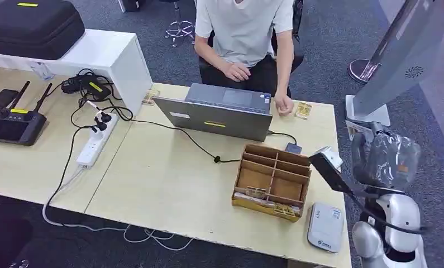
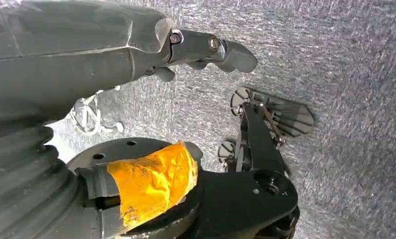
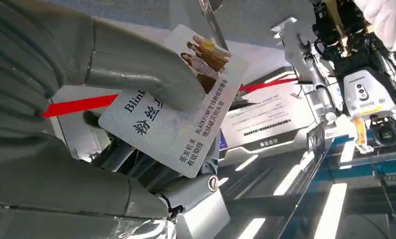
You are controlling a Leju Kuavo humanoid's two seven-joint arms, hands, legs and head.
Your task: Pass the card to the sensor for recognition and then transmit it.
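Observation:
My right hand (image 1: 388,159), wrapped in clear plastic, is raised beyond the table's right edge and pinches a white printed card (image 3: 178,107) between the thumb (image 3: 136,74) and the fingers behind it. From the head view the card (image 1: 330,173) shows white at the fingertips, just beyond the right edge of the table. The white flat sensor (image 1: 325,226) lies on the table near the front right corner, below and in front of the card. My left hand (image 2: 210,50) hangs over grey carpet with its fingers stretched out and nothing in them.
A cardboard compartment box (image 1: 272,181) stands just left of the sensor. A grey laptop (image 1: 216,114) with its cable sits at the table's far side, where a seated person (image 1: 244,39) rests a hand. A power strip (image 1: 94,146) and a controller (image 1: 15,125) lie on the left table.

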